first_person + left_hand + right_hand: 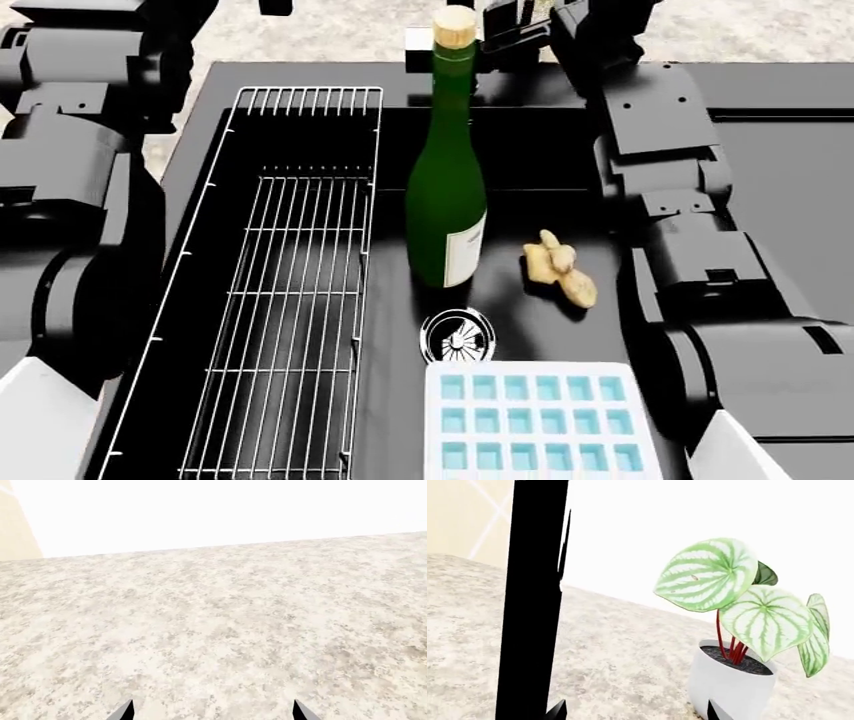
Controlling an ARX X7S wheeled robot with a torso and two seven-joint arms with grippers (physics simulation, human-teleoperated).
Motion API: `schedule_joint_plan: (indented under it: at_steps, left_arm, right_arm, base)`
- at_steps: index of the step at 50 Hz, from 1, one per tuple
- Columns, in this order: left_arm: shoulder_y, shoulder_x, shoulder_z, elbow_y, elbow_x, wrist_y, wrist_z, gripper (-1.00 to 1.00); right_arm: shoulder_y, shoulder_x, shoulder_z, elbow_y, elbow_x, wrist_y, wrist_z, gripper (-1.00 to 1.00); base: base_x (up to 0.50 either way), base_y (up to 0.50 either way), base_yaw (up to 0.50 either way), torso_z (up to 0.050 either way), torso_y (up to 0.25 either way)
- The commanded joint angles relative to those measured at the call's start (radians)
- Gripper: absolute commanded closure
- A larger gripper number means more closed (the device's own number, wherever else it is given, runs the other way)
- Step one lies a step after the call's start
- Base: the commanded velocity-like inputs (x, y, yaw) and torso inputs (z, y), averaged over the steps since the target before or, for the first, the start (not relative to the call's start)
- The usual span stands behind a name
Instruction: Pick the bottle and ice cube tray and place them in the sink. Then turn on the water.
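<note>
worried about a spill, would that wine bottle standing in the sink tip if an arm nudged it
Probably yes: the wine bottle is tall and narrow, standing upright on a small base on the sink floor. Its smooth glass likely slips easily. If it fell, it would probably roll toward the ginger root.

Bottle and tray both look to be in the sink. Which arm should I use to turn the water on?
Probably the right. Its gripper has the tall black tap close in front, next to a potted plant. The left gripper faces only bare countertop. The bottle and ice cube tray are already in the sink.
</note>
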Motion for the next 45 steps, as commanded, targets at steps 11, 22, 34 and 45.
schedule_joint_plan:
  at_steps: [11, 22, 34, 45]
  left_arm:
    - [-0.001, -0.013, 0.017, 0.006, -0.033, -0.004, -0.01, -1.0]
    - [0.0, -0.016, 0.018, 0.005, -0.036, 0.0, -0.01, -1.0]
    - [-0.007, -0.015, 0.02, 0.005, -0.037, -0.001, -0.013, -1.0]
    - [-0.008, -0.017, 0.021, 0.004, -0.038, 0.001, -0.014, -1.0]
  right_arm:
    - [-0.003, 0.006, -0.063, 0.0, 0.084, 0.016, 0.016, -1.0]
    - [-0.016, 0.052, -0.043, 0.0, 0.097, 0.017, 0.061, -1.0]
    - [-0.033, 0.091, -0.019, -0.001, 0.105, 0.03, 0.091, -1.0]
    - [-0.043, 0.119, -0.006, -0.001, 0.104, 0.035, 0.108, -1.0]
  base:
    - [0.0, 0.0, 0.0, 0.0, -0.076]
    - [0.0, 0.0, 0.0, 0.0, 0.0]
    - [0.0, 0.0, 0.0, 0.0, 0.0]
    - [0.0, 0.0, 0.0, 0.0, 0.0]
